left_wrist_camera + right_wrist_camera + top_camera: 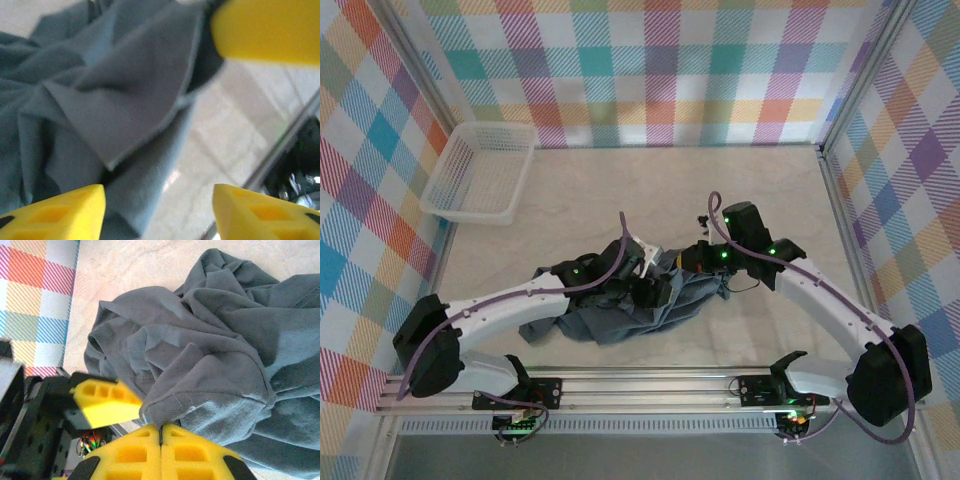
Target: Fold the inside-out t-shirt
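Observation:
The slate blue-grey t-shirt [620,318] lies crumpled on the table near the front middle, between both arms. My right gripper [160,429] is shut on a raised fold of the shirt [210,360], its yellow fingers pressed together on the cloth. In the top view that gripper [697,262] is over the shirt's right edge. My left gripper [159,210] stands open just beside it, with a hanging flap of the shirt [115,100] between and above its fingers [60,212], not clamped. In the top view the left gripper [655,288] hovers over the heap.
A white mesh basket [480,172] stands at the back left by the plaid wall. An aluminium rail [650,385] runs along the near edge close under the shirt. Bare tabletop [720,190] stretches behind the shirt and to its right.

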Motion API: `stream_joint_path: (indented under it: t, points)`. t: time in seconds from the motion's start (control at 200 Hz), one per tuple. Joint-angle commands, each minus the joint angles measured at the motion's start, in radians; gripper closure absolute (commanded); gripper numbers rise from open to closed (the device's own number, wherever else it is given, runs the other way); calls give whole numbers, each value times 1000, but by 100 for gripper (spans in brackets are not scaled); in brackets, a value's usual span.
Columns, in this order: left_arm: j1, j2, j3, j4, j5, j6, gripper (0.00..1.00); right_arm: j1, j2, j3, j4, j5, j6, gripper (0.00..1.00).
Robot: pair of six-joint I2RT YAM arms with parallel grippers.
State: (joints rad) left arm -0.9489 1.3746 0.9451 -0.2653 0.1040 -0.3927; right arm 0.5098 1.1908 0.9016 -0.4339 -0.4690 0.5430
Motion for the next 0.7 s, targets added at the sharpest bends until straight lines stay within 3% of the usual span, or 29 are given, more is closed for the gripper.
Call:
stream_joint_path:
  t: [0.0, 0.125, 0.31, 0.415, 0.61, 0.695]
  points:
    - [-10, 54, 17, 113, -149, -83, 38, -1, 1, 27, 25, -49, 11, 100]
    - [-5, 99, 38, 138, -241, -135, 40, -1, 0, 21, 28, -64, 16, 100]
    - [13, 120, 34, 95, -353, -213, 54, -1, -16, 20, 23, -63, 14, 100]
    - [51, 93, -13, 149, -288, -231, 56, -1, -22, 16, 16, -63, 9, 100]
    - [77, 53, -52, 293, -33, -123, 53, -1, -17, 10, 25, -67, 14, 100]
    - [81, 50, -53, 301, -17, -109, 51, 0, -9, 17, 22, -75, 12, 100]
